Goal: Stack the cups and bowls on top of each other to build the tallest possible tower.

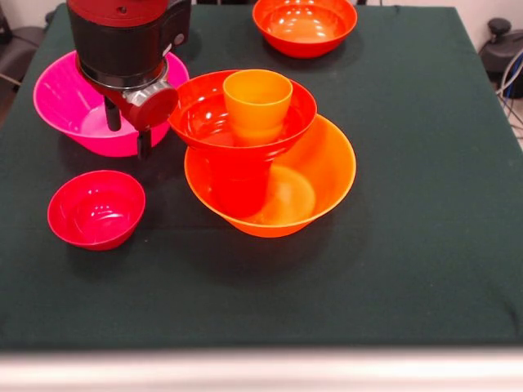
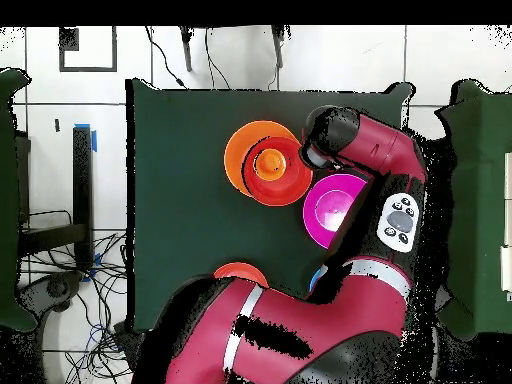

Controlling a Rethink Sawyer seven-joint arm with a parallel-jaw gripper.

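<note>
Glossy tapered orange cup [image 1: 257, 104] in round red-orange bowl [image 1: 204, 118], widest orange bowl [image 1: 327, 175] beneath, claw [image 1: 127, 131] state unclear.

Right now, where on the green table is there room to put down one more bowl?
The biggest bare stretch of table runs down the right side, to the right of the tower. The whole side beyond the tower is bare too, below the far orange bowl. It is crowded where the gripper hangs between the pink bowl and the tower.
</note>
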